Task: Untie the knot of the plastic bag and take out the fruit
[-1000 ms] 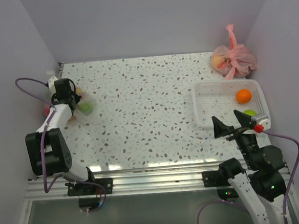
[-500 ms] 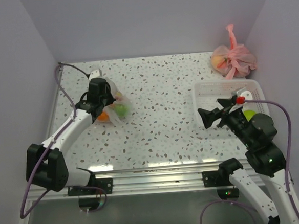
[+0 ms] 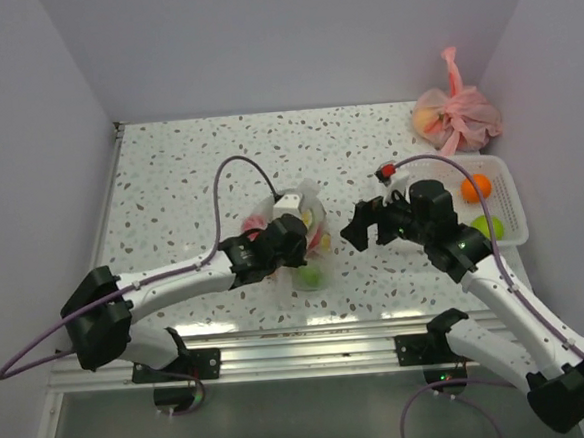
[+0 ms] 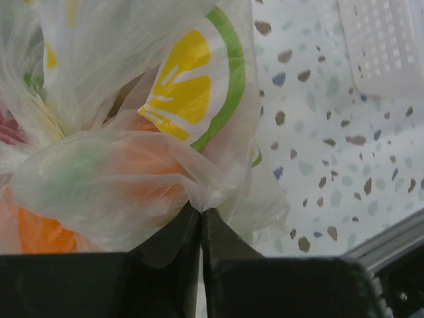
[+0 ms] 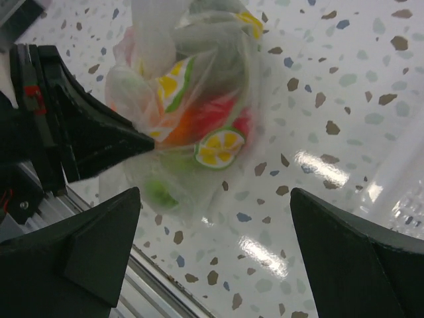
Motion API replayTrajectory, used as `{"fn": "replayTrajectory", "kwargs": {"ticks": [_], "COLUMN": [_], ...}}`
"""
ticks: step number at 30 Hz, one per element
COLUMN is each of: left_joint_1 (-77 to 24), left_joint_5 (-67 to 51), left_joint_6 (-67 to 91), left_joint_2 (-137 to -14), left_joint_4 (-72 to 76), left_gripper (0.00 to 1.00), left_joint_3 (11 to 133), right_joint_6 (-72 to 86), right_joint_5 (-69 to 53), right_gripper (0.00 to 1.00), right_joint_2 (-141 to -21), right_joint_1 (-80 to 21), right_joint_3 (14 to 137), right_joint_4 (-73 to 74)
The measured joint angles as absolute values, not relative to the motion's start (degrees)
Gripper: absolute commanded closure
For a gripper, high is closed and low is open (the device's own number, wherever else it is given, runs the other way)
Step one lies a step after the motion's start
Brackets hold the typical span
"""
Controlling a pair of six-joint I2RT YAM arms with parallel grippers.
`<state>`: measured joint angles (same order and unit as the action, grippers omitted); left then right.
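Observation:
The plastic bag [image 3: 311, 228] is thin and clear with yellow citrus-slice prints, and sits near the table's front middle. Through it I see the fruit: orange [image 4: 46, 228], green [image 5: 156, 192] and red [image 5: 225, 109] pieces. The bag's twisted neck, where the knot is, rises as a whitish tail [image 5: 154, 33]. My left gripper [image 3: 296, 244] is shut on a fold of the bag's side [image 4: 200, 207]. My right gripper [image 3: 351, 225] stands wide open just right of the bag, fingers [image 5: 99, 245] either side of bare tabletop, touching nothing.
A white basket [image 3: 506, 196] at the right edge holds an orange fruit [image 3: 476, 187] and a green one [image 3: 488, 227]. A tied pink bag [image 3: 455, 115] lies in the far right corner. The table's metal front rail [image 5: 165, 291] runs close below the bag.
The left arm has carried the bag from the far left wall to the front middle. The right arm has swung from the right front towards the bag, still open.

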<state>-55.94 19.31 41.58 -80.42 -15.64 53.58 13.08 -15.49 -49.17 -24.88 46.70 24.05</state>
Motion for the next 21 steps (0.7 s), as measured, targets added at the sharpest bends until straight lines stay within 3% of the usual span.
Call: {"fn": "replayTrajectory", "kwargs": {"ticks": [3, 6, 10, 13, 21], "left_joint_1": [-61.04, -63.72, -64.10, -64.10, -57.49], "left_joint_5": [19.70, 19.92, 20.49, 21.15, 15.25], "left_joint_6": [43.57, 44.69, 45.58, 45.87, 45.34], "left_joint_2": [-82.83, -83.48, -80.97, -76.16, -62.78], "left_joint_4": [-15.57, -16.62, -19.00, -21.10, -22.85], "left_gripper": [0.66, 0.35, 0.18, 0.13, 0.16], "left_joint_3": [53.60, 53.95, 56.21, 58.22, 60.12], "right_joint_6": [14.39, 15.53, 16.60, 16.93, 16.73], "right_joint_5": [-12.99, -10.68, -7.55, -5.28, 2.63], "right_gripper": [0.01, 0.01, 0.01, 0.01, 0.01], "right_joint_2": [-50.43, -51.81, -52.51, -53.49, -60.49], "right_joint_1": [-28.71, -31.22, -33.17, -35.09, -46.06], "right_joint_3": [45.80, 45.63, 45.89, 48.07, 58.22], "right_joint_4": [23.94, 23.99, 24.93, 26.83, 30.06]}}
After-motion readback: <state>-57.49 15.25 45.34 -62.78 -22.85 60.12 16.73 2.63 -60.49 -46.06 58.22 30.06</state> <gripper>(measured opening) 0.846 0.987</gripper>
